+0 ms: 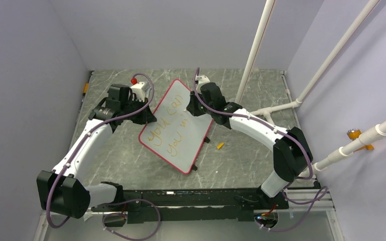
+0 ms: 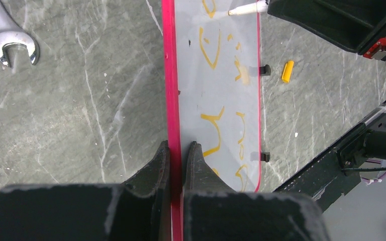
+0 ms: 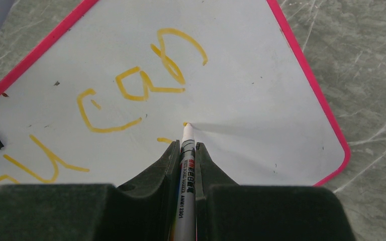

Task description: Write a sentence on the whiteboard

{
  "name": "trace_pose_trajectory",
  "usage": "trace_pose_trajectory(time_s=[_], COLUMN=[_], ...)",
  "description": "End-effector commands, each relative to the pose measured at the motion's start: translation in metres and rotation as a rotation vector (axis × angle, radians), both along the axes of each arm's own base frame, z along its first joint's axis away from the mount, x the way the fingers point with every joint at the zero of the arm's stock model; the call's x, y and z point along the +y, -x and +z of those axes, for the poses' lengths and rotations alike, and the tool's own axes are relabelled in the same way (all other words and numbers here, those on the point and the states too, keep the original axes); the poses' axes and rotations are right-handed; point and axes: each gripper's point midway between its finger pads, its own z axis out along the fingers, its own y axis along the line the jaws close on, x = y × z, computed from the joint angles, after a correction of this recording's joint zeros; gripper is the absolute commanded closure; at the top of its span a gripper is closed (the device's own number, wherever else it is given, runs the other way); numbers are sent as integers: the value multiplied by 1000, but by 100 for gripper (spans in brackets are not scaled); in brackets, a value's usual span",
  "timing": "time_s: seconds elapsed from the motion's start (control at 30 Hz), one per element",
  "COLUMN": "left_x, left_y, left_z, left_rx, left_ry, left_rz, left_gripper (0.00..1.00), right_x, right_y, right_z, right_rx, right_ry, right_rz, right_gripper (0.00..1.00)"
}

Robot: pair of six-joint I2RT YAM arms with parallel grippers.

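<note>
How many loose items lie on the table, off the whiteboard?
2: a wrench beyond the whiteboard edge the left end effector grips, and a yellow cap beyond the opposite edge. Others may be hidden.

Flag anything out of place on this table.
A steel wrench lies on the table beside the whiteboard, unrelated to writing. A small yellow cap lies loose on the board's other side. Nothing looks spilled or damaged.

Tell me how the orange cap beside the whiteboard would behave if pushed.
The orange cap is a short cylinder on its side, so it would probably roll. Tiny next to the whiteboard, it is likely very light and easily flicked away.
</note>
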Motion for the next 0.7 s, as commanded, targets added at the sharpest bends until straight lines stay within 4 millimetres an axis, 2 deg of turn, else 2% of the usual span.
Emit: trace_pose_trajectory(time_s=[0.0,0.27,0.67], left_x=[20,20,20], left_y=[-17,-17,-17], left_z=[-1,-1,-1], left_rx=[-103,-103,-104], left_ry=[-135,-135,-138], left_rz=[26,25,27], left_gripper=[100,100,100], right_x=[-4,-16,-29], right_y=[5,18,20], right_z=[-5,-25,-36], right_rx=[1,32,36], right_ry=[-16,-3,33], right_rz=[-2,-14,-40], right_gripper=[100,100,100])
